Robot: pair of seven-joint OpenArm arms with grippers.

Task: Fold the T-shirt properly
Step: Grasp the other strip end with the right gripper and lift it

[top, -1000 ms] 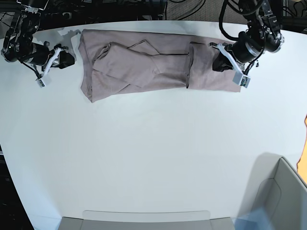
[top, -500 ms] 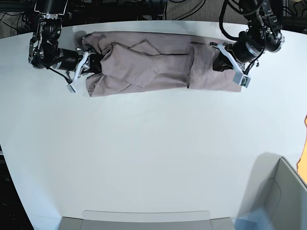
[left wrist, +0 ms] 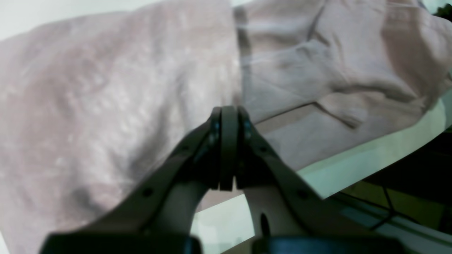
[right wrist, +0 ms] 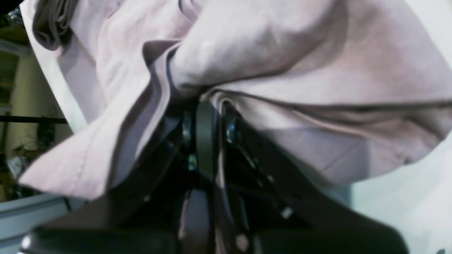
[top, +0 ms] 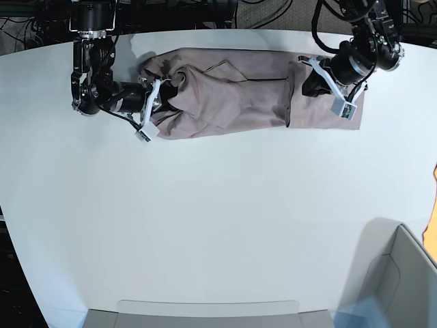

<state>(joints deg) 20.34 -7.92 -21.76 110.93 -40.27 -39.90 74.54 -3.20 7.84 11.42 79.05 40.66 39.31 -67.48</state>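
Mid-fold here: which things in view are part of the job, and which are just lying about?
Part of the job:
- T-shirt, bunched along the table's far edge
- left gripper, shut above the T-shirt
- right gripper, shut on the T-shirt

Lying about:
- grey bin, near corner
- table

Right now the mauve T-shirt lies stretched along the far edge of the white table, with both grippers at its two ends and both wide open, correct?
Not quite: neither is wide open. The left gripper has its jaws pressed shut over the T-shirt, as the left wrist view shows, and the right gripper is closed on bunched cloth in the right wrist view. The rest holds: the shirt stretches along the table's far edge.
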